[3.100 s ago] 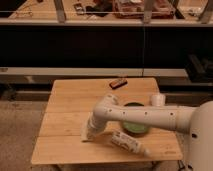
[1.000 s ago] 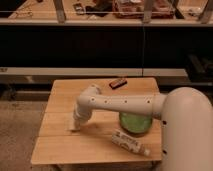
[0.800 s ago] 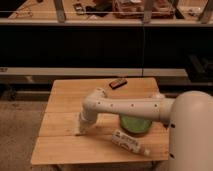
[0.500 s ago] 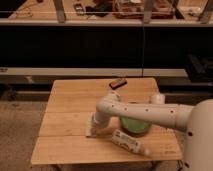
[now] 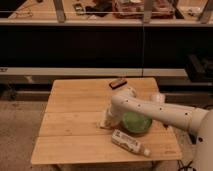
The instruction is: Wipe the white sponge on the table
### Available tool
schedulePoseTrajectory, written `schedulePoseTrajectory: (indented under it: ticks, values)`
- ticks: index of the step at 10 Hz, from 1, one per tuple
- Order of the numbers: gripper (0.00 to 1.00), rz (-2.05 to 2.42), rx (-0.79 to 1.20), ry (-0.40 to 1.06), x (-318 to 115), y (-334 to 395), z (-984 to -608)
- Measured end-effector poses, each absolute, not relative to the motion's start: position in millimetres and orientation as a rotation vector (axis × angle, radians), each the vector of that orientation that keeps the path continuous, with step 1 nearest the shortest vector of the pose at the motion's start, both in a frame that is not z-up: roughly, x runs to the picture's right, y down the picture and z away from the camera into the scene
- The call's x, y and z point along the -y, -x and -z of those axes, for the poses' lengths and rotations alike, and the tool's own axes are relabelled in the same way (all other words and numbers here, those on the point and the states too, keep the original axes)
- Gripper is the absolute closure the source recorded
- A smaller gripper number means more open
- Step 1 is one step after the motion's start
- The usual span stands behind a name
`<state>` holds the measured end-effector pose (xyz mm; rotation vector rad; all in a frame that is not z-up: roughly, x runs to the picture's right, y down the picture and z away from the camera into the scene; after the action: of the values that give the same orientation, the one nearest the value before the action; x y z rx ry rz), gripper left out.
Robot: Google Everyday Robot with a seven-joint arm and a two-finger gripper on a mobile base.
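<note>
The light wooden table [image 5: 75,107] fills the middle of the camera view. My white arm reaches in from the right, and its gripper [image 5: 107,120] points down onto the table top just left of the green bowl. A small cream-white edge of the white sponge [image 5: 102,124] shows under the gripper tip, pressed flat against the planks. The gripper hides most of the sponge.
A green bowl [image 5: 136,122] sits right of the gripper, partly behind the arm. A white labelled tube [image 5: 129,142] lies near the front edge. A white cup [image 5: 158,98] stands at the right, and a small dark object [image 5: 118,83] lies at the back. A dark counter runs behind the table.
The gripper, with the sponge under it, has slid from the left part of the table to the right, toward the green bowl. The other objects have not moved.
</note>
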<state>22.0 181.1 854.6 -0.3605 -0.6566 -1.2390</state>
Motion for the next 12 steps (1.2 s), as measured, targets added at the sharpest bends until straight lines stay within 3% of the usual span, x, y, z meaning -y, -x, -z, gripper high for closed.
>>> schedulePoseTrajectory:
  ticks: [5, 7, 12]
  values:
    - [1.0, 1.279, 0.682, 0.367, -121, 32, -907]
    - [1.0, 1.314, 0.697, 0.347, -107, 58, -912]
    - [1.0, 1.486, 0.785, 0.227, -97, 136, -861]
